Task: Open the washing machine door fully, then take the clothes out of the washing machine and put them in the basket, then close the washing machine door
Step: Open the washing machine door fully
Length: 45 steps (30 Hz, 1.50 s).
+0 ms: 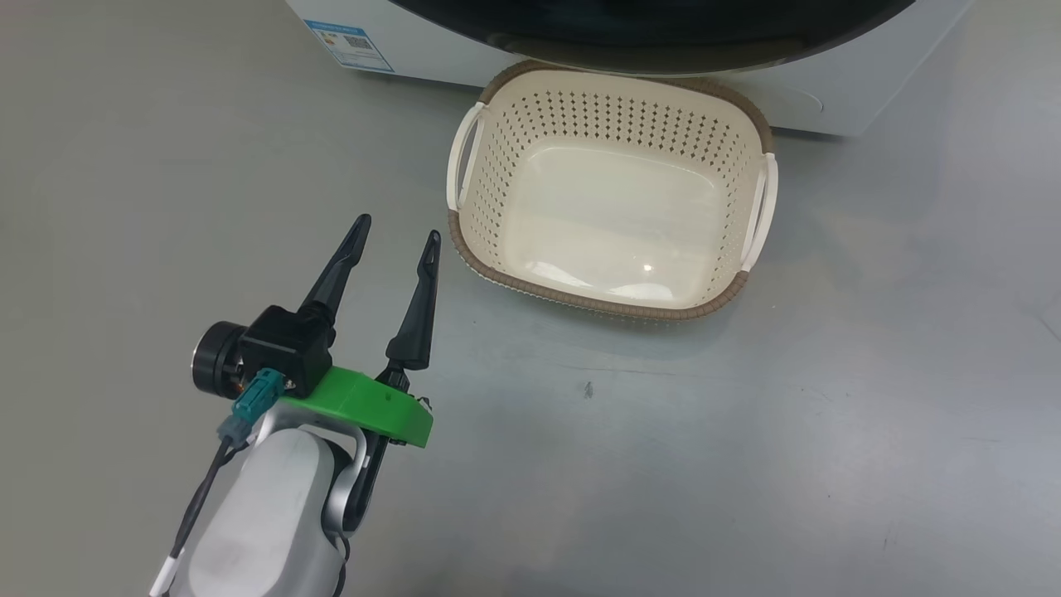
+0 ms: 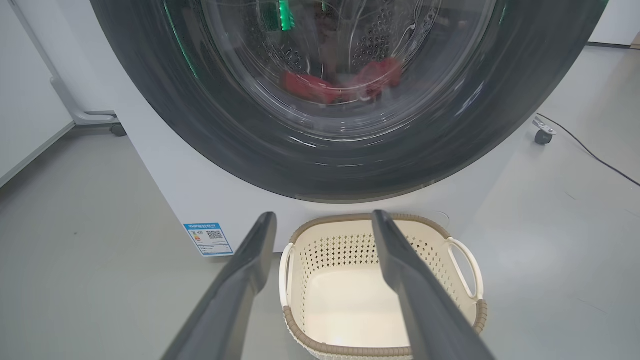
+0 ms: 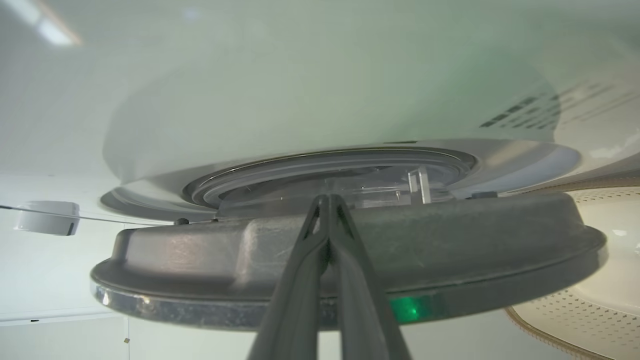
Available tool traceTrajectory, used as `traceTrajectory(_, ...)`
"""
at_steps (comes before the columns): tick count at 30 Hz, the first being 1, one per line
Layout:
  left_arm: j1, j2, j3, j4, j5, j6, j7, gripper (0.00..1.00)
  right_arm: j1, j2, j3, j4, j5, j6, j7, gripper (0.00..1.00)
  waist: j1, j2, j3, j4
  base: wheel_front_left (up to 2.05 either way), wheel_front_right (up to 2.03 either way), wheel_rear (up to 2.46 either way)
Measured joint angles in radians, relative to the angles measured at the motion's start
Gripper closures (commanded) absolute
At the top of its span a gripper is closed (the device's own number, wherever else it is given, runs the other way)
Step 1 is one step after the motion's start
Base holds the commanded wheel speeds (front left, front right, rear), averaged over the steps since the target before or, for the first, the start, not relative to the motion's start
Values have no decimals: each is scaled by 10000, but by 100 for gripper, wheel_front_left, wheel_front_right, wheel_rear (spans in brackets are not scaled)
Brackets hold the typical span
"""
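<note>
The right gripper [image 3: 327, 200] has its two fingers pressed tight together with nothing between them. Their tips lie against the grey inner side of the washing machine door [image 3: 450, 235], in the gap between that door and the white front of the washing machine [image 3: 250, 100]. The door stands ajar (the grey gasket [image 3: 300, 172] shows past its edge), so I judge the step in hand to be the first one: swinging the door fully open.

The basket [image 1: 597, 303] stands empty on the floor [image 1: 746, 464], its far rim against the foot of the machine, right under the door's black ring. The left gripper [image 1: 398, 228] hangs above the floor just beside the basket's near left corner, fingers spread wide, holding nothing and pointing towards the machine. The clothes [image 2: 310, 87], red, lie at the bottom of the drum [image 2: 380, 30], seen through the door in the left wrist view.

With closed fingers the right gripper can only hook or push, not clamp. The tips should therefore keep well behind the door's rim and follow the arc of the door as it turns. A straight pull would likely let them slide off the smooth moulded face. I cannot tell which side the hinge is on. The swing should go on until the door stands wide of the opening, so that reaching in meets nothing. The left arm is best kept low and out of the door's path (and off the basket) until then.
</note>
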Motion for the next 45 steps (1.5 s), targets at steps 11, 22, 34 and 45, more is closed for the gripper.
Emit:
traceTrajectory(11,1,-2,35,113,29,2,0,0,23,-165,140,59,311,2,1026,100,0,0,-22,-170,0,0,0)
traceTrajectory(22,2,-6,148,190,119,42,0,0,455,-107,290,35,462,395,1540,100,0,0,-162,-340,0,0,0)
traceTrajectory(34,5,-6,63,219,117,42,-2,0,1159,221,579,-29,639,732,2176,100,0,0,-461,-340,0,0,0)
traceTrajectory(45,103,-6,75,334,100,42,-2,0,2050,445,809,-345,838,1164,2740,100,0,0,-880,-337,0,0,0)
